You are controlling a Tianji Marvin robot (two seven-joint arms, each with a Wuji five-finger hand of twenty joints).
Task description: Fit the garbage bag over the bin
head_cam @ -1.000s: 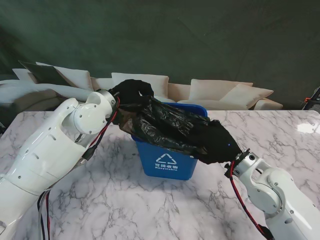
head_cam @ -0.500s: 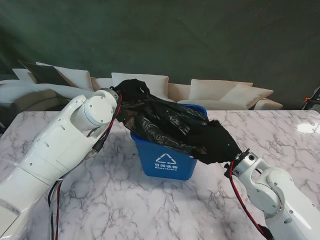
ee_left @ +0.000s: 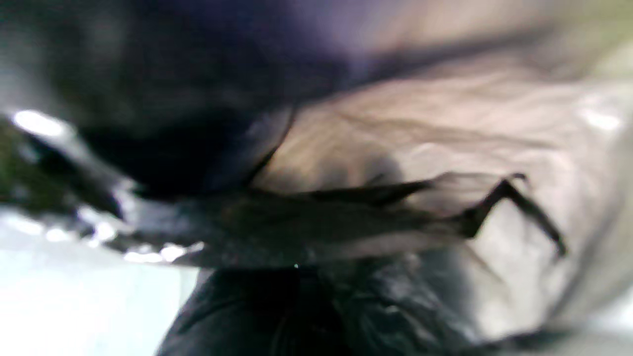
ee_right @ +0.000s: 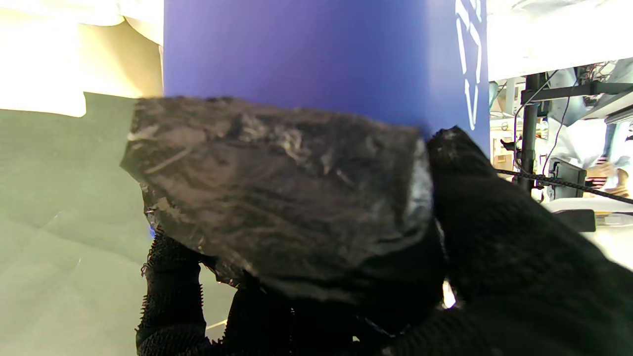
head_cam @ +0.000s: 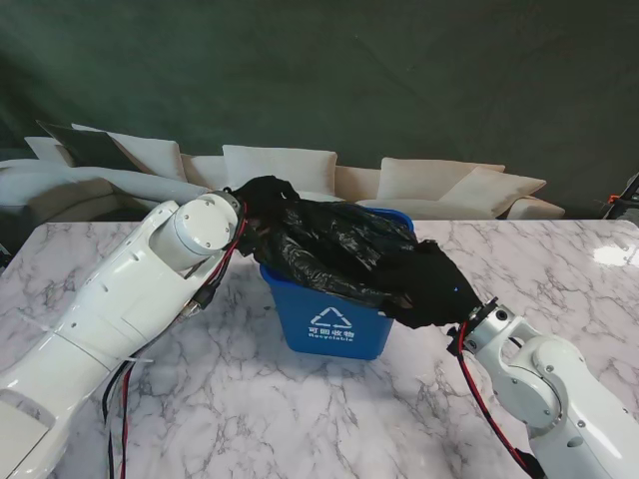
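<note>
left hand (head_cam: 262,193) clamped on garbage bag (head_cam: 339,244), has dropped toward bin (head_cam: 329,319) far-left rim since 1 s ago; right hand (head_cam: 429,289) pins opposite edge at right corner. bag draped across opening, not yet hooked.

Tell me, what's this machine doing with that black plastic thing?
It is trying to line a blue bin with a black garbage bag. The left hand, in a black glove, grips the bag at the bin's far left side, and the right hand, also gloved, grips it at the near right corner. The bag lies crumpled across the top of the bin, stretched between the two hands, and is not yet pulled down over the rim. The bin stands on a marble table.
</note>
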